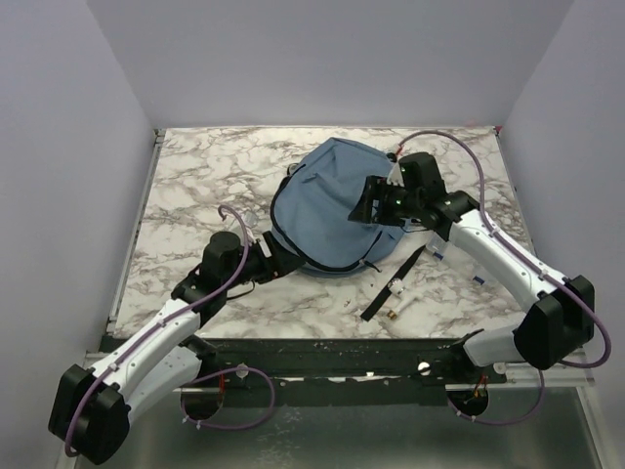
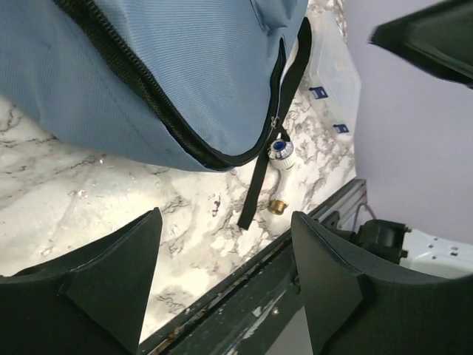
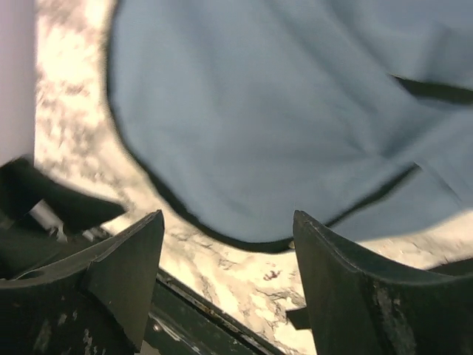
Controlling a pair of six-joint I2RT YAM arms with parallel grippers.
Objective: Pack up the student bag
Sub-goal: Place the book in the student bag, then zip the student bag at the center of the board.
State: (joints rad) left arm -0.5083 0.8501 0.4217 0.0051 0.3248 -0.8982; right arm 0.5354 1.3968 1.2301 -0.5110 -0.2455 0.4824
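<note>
Left tool [image 2: 224, 218] and right tool [image 3: 228, 214] both gape empty beside the student bag [image 1: 322, 210]. Its zip [image 2: 148, 92] seems closed, and taking hold of the bag probably comes next.

The student bag [image 1: 322, 195] is a soft, rounded pack of dusty-blue fabric, lying flat and slumped on the marbled tabletop [image 1: 195, 176]. It sits about midway between left and right and somewhat toward the far side. Its cloth shows loose folds and shallow creases. A black zipper [image 1: 293, 256] curves along its left and near edge, and it looks closed along the stretch seen up close, with a small metal pull at the near end. From the bag's near right side a black webbing strap [image 1: 395, 283] trails flat across the table toward the near edge.
</note>
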